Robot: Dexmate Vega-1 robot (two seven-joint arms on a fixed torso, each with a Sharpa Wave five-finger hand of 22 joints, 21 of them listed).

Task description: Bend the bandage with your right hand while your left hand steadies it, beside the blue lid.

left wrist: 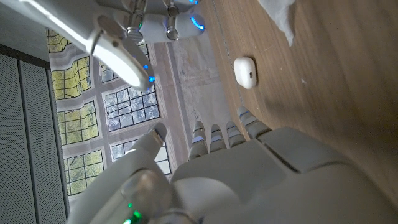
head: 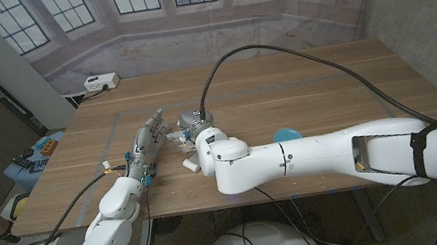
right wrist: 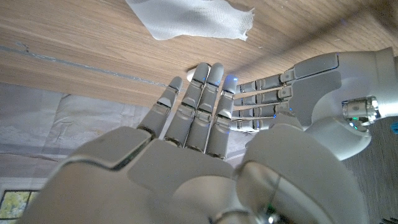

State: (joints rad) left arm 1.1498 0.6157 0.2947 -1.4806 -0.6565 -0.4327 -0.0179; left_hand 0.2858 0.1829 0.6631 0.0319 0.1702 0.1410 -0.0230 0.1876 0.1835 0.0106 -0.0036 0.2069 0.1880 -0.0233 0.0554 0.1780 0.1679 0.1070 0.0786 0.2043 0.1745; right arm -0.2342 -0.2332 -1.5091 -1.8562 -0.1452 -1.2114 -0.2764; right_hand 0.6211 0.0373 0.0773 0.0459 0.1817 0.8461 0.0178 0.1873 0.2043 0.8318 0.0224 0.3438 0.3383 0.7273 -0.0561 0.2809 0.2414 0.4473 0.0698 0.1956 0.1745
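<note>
Glossy white arm shells, black band on right forearm; grey segmented fingers; black cable, blue indicator lights

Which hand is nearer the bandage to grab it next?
Probably the right hand: the bandage lies just beyond its open fingers in the right wrist view. The left hand beside it seems farther off.

The bandage (right wrist: 189,23) is thin white woven gauze with frayed edges. The table (head: 302,91) is matt, grained wood. Both hands, left hand (head: 144,146) and right hand (right wrist: 199,118), look smooth grey plastic with a slight sheen.
</note>
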